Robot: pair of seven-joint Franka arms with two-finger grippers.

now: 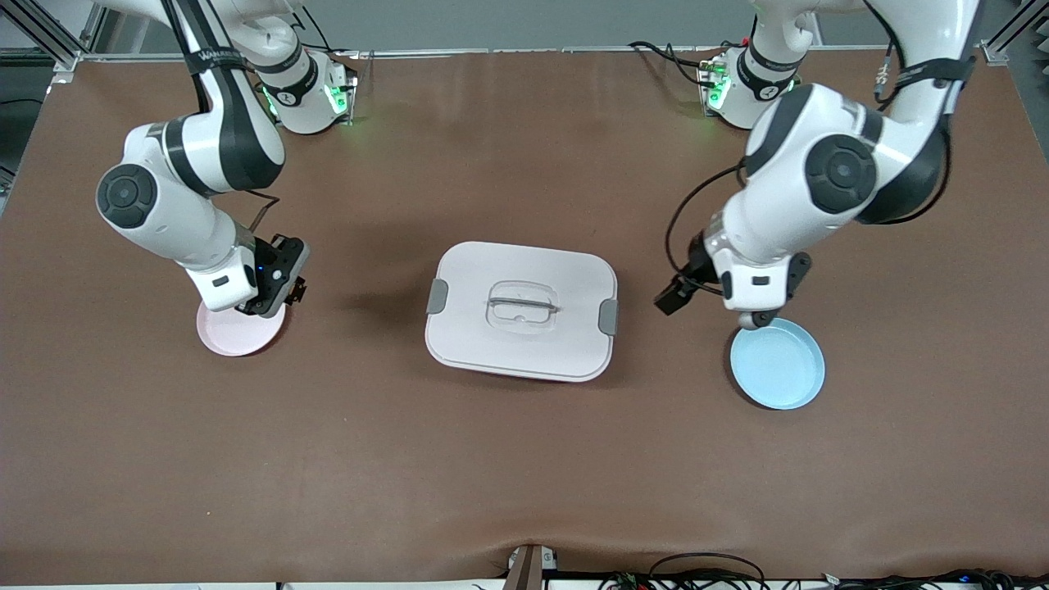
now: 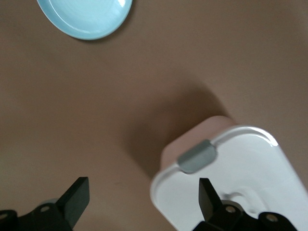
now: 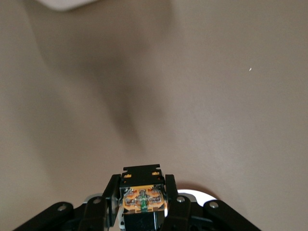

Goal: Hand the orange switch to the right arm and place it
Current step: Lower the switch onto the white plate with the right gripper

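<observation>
Orange shows between my right fingers (image 3: 169,202): the switch (image 3: 143,198), a small black block with a bright orange middle, is pinched there, one finger pressed to each side of it. My right gripper (image 1: 283,291) hangs over the pink plate (image 1: 233,336), at the edge of it that lies toward the box, at the right arm's end of the desk (image 1: 524,459). In the right wrist view a pale sliver of that plate's rim (image 3: 195,196) peeks out just beside the held switch, with bare brown desk filling most of the view.

My left gripper (image 2: 144,195) holds nothing. Its fingers (image 2: 77,195) stand wide apart, and between them in the left wrist view I see brown desk and one corner of the white box (image 2: 240,183) with a grey latch (image 2: 196,156) on its edge. This gripper sits high over the desk, beside the blue plate (image 1: 778,365), at the plate's rim that is farther from the front camera, at the left arm's end of the desk. The blue plate is bare as far as I can see.

A white lidded box (image 1: 521,310) sits in the middle of the desk between the two plates, well apart from each. It has a clear handle (image 1: 523,303) on top and a grey latch (image 1: 438,296) at each short end. The lid is on.
</observation>
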